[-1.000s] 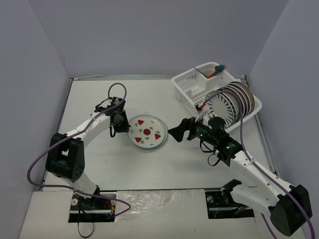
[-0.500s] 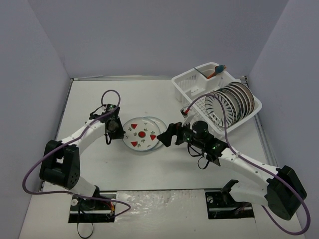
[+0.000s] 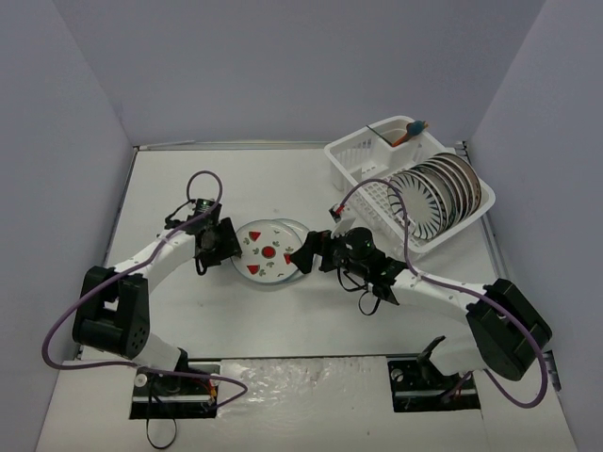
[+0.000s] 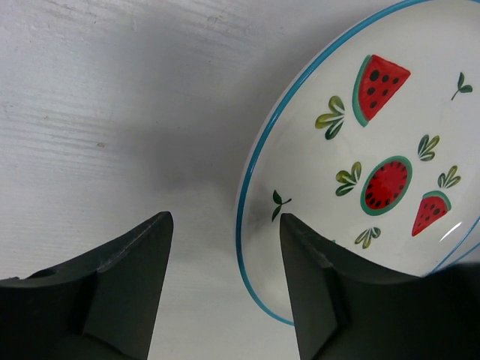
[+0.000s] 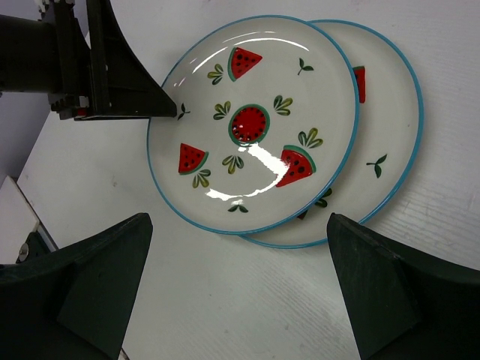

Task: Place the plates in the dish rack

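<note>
My left tool (image 4: 225,219) and right tool (image 5: 240,223) point inward toward each other (both angled downward), jaws spread wide.

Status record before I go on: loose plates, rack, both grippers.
Loose plates: upper plate lies overlapping lower plate, both flat
Dish rack: far right, row of plates standing on edge inside
Left gripper: open, at the upper plate's rim
Right gripper: open, facing the pair from the opposite side
</note>
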### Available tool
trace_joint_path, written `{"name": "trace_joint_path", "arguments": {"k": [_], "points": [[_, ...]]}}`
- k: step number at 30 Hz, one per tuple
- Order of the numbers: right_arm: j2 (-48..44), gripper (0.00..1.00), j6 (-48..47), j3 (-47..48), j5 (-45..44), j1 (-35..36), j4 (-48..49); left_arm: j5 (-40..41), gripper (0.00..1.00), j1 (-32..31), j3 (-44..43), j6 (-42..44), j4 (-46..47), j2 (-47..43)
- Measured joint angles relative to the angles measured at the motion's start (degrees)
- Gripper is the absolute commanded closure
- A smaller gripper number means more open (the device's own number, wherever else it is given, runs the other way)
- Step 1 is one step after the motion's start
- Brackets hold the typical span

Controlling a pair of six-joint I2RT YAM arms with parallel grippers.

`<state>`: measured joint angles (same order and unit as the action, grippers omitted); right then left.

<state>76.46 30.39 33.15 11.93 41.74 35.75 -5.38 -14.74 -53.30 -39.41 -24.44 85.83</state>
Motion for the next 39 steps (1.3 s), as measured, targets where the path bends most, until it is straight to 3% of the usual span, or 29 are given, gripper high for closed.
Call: {"name": "trace_joint_path", "arguments": {"k": [4,10,23,31,39], "points": [[2.3,0.00,0.7,0.0,0.0,0.0,1.4,-1.7,0.26,0.6,1.0,0.1,1.9,-0.6],[2.8,0.00,1.0,-0.3,0.3,0.0,3.0,-6.8,0.25,1.5,4.4,0.0,8.7,-0.7],[0.0,0.00,-0.8,-1.5,0.9,0.0,3.4,-14.3,0.38,2.9,9.8,-2.1,21.1,0.8],[-0.5,0.00,-1.6,-1.9,1.0,0.0,3.5,-16.0,0.54,4.4,12.4,-3.9,25.3,1.3],[-0.5,0.00,-1.9,-2.5,1.0,0.0,3.5,-18.9,0.80,4.9,13.8,-6.3,29.4,1.3]]}}
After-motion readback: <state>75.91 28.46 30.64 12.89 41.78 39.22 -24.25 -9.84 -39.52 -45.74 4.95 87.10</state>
